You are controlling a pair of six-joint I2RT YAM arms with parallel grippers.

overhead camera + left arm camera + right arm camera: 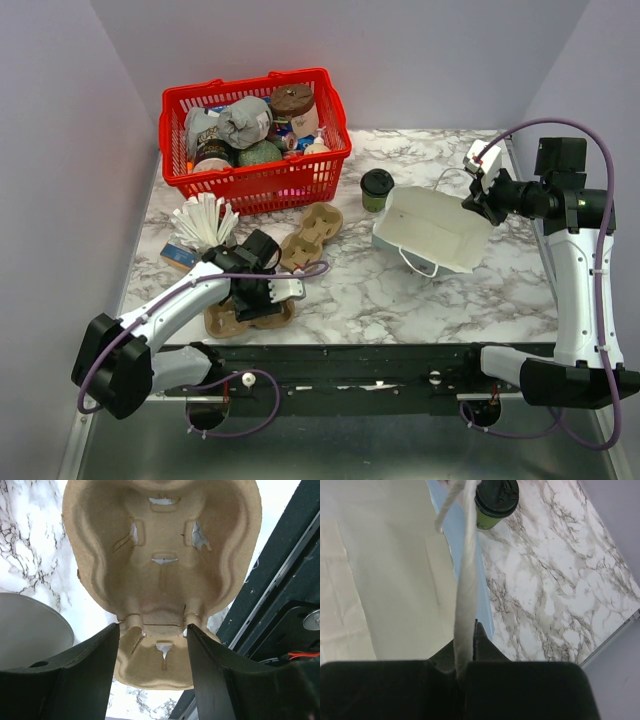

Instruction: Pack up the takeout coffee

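Note:
The takeout coffee (377, 188), a green paper cup with a black lid, stands upright on the marble just left of a white paper bag (432, 230); the right wrist view shows the cup (495, 502) beyond the bag's rim. My right gripper (477, 204) (472, 625) is shut on the bag's white handle, and the bag's mouth faces up. My left gripper (262, 292) (153, 627) hangs open over a brown cardboard cup carrier (160, 555) near the front left, one finger on each side of its narrow middle.
A red basket (250, 180) full of groceries sits at the back left. A second cardboard carrier (312, 235) lies between the basket and my left arm. A bunch of white stirrers (205, 222) stands at the left. The black rail (400, 365) runs along the near edge.

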